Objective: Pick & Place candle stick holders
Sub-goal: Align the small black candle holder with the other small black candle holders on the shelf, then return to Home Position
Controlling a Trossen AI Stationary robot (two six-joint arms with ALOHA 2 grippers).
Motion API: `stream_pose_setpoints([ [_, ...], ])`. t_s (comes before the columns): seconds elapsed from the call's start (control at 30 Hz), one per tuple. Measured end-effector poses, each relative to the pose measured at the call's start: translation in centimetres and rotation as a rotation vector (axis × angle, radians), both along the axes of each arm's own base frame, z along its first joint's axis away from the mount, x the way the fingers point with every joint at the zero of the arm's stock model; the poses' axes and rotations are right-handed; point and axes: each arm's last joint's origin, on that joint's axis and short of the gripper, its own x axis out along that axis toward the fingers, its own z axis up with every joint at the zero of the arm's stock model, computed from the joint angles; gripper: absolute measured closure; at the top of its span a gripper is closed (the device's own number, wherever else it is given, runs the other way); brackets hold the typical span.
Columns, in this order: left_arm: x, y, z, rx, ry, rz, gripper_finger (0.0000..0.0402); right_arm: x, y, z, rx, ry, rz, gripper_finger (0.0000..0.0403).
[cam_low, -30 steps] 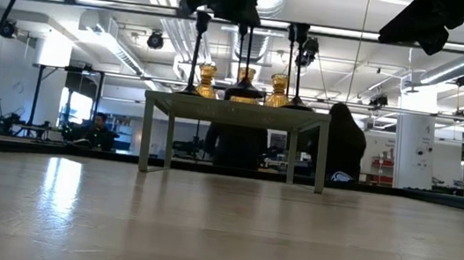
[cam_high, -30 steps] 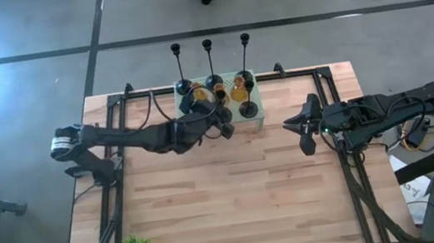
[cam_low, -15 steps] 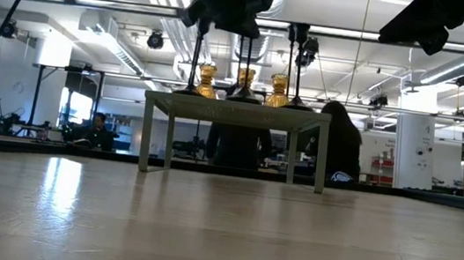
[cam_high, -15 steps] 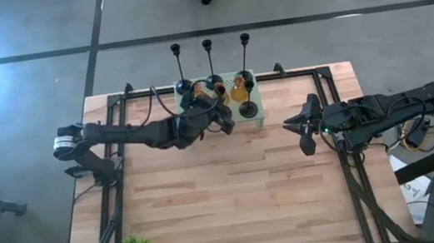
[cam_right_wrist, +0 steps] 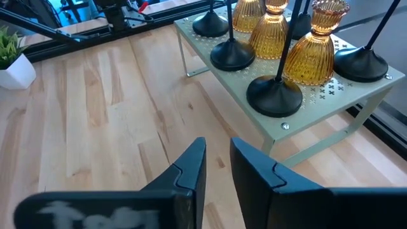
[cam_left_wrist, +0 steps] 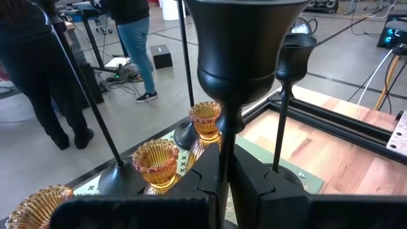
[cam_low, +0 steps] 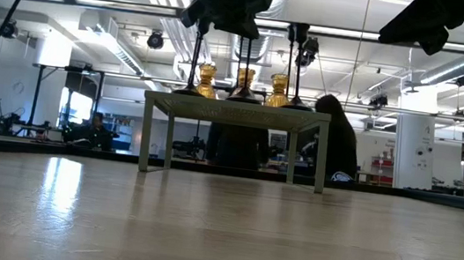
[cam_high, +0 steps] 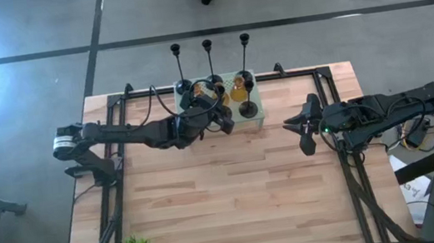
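- Tall black candle stick holder point(cam_left_wrist: 236, 70): thin stem clamped in left gripper point(cam_left_wrist: 224, 181), above mint-green perforated stand point(cam_high: 260, 114).
- Amber glass holders point(cam_left_wrist: 156, 162) crowd beside.
- Right gripper point(cam_right_wrist: 217, 166): slightly parted, empty, nearby.

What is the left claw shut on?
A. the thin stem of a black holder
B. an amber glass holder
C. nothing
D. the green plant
A: in the left wrist view the left claw pinches the thin stem of a black holder, whose cup rises just above the fingers; the amber holders stand free on the stand.
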Motion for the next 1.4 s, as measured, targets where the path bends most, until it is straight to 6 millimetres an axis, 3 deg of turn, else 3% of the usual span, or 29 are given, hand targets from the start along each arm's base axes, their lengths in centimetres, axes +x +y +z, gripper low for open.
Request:
stream_pose_setpoints([
  [0.27, -0.1, -0.1, -0.1, -0.009, 0.008, 0.003, 0.0384, 0.0, 0.0, 0.0, 0.0, 0.0, 0.0, 0.0342],
  [0.5, -0.1, -0.4, -0.4, 0.004, 0.039, 0.021, 0.034, 0.0, 0.0, -0.2, 0.003, 0.005, -0.001, 0.0331],
  [0.93, -0.1, -0.4, -0.3, 0.012, 0.036, 0.022, 0.0328, 0.0, 0.0, -0.4, 0.002, 0.011, -0.001, 0.033],
  [1.4, -0.2, -1.1, -0.3, 0.034, 0.073, 0.013, 0.0277, 0.0, 0.0, -0.5, 0.002, 0.013, -0.001, 0.0343],
])
